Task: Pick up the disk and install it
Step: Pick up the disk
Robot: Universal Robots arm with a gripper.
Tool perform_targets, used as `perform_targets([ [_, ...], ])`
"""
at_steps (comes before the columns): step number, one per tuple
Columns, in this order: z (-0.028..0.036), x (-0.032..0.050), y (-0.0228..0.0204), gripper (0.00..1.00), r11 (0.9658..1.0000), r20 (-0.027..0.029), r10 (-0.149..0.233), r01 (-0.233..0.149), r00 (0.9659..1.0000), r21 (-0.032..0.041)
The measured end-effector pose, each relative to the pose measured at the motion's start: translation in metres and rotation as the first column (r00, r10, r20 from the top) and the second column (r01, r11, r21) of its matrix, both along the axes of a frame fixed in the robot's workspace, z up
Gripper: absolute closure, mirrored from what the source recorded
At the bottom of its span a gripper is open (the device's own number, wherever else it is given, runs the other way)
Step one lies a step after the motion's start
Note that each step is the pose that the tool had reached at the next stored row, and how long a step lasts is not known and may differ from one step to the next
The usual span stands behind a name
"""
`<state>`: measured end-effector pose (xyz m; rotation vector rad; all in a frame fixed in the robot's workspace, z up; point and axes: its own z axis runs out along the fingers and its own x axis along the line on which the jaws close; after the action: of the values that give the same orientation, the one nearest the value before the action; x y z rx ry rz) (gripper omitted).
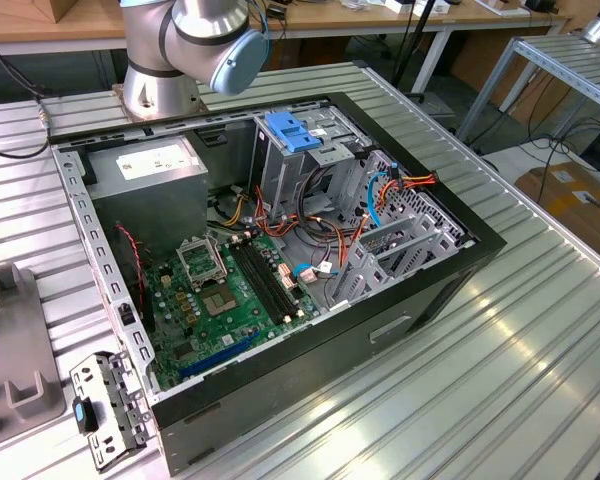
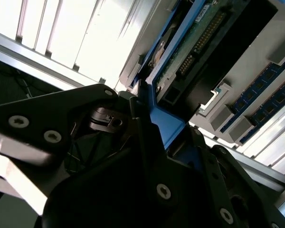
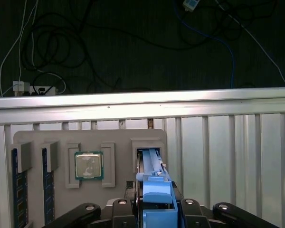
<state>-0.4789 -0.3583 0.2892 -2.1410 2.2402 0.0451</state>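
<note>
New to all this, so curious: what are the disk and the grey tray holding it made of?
On the disk, the blue side rail looks like matt moulded plastic; the body is edge-on, so I can't tell. I'd guess the grey tray is matt plastic: dull, uniform, no glint, unlike the shiny ribbed metal table.

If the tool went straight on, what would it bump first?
The silver-grey metal disk with blue plastic side rails, standing on edge in the grey slotted holder. It sits right at the tool, perhaps touching.
</note>
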Motion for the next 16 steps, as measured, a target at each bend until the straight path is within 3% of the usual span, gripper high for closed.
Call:
perform_targets([
  [6,0.0042,0.0,0.0,0.63,1.0,0.0,0.0,0.0,1.0,-0.0007],
  [16,0.0171,0.0,0.0,0.63,1.0,0.0008,0.0,0.0,1.0,-0.0061],
])
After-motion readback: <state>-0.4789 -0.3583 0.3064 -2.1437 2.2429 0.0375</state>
